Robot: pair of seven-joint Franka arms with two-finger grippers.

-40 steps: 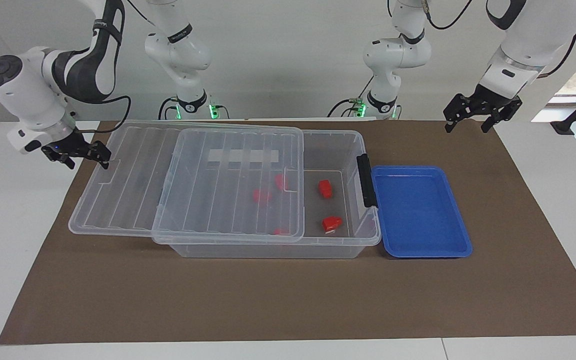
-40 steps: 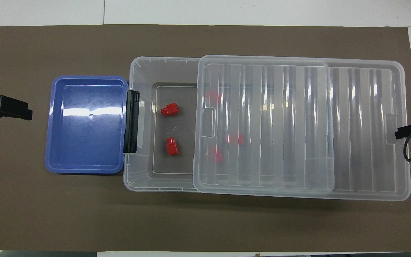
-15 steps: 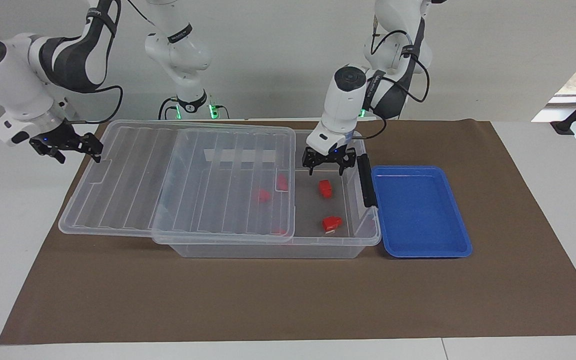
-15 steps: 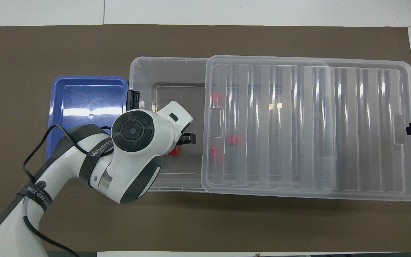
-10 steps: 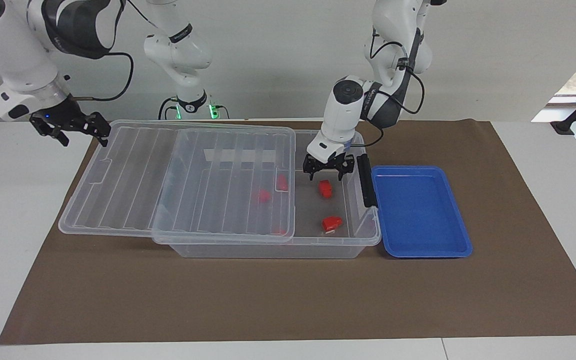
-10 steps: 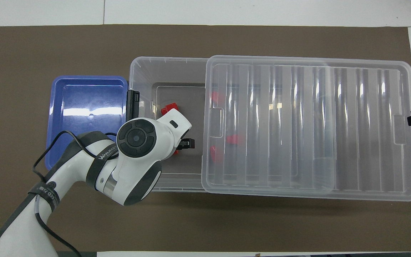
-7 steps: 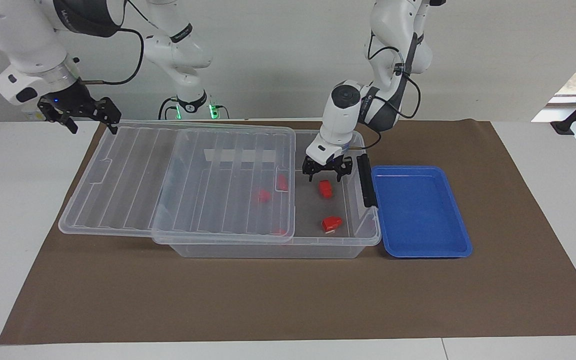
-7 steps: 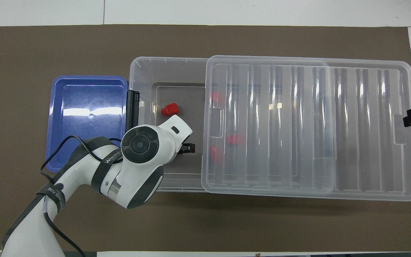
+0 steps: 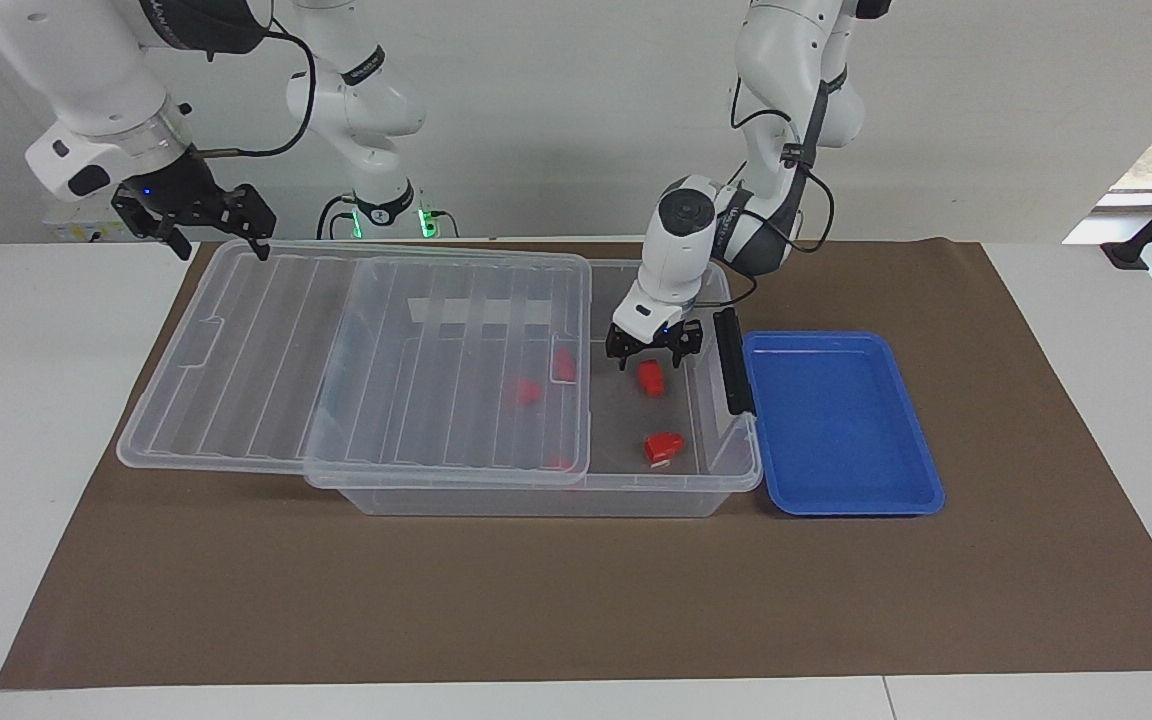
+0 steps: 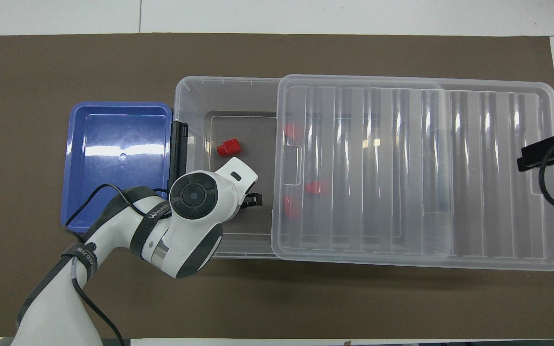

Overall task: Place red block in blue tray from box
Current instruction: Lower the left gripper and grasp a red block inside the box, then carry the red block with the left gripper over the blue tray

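Note:
The box [image 9: 536, 498] is a clear bin, and its ribbed lid [image 9: 386, 360] is slid toward the right arm's end, leaving the end beside the blue tray [image 9: 841, 425] uncovered. Two red blocks lie in the uncovered part. My left gripper [image 9: 649, 358] is open and low inside the box, with its fingers either side of the red block [image 9: 650, 378] nearer the robots. In the overhead view the left hand hides that block and only one finger [image 10: 254, 198] shows. The other uncovered block [image 9: 663, 447] [image 10: 229, 146] lies farther from the robots. The tray [image 10: 113, 158] is empty.
Three more red blocks show dimly under the lid [image 10: 416, 168]. The black latch handle [image 9: 731, 360] stands between the box and the tray. My right gripper [image 9: 204, 228] [image 10: 541, 156] is open in the air over the middle of the lid's edge at the right arm's end.
The left arm swung in from the table's end and lowered its open gripper into the box over the block. The lid slid slightly toward the right arm's end; the right gripper then rose off it.

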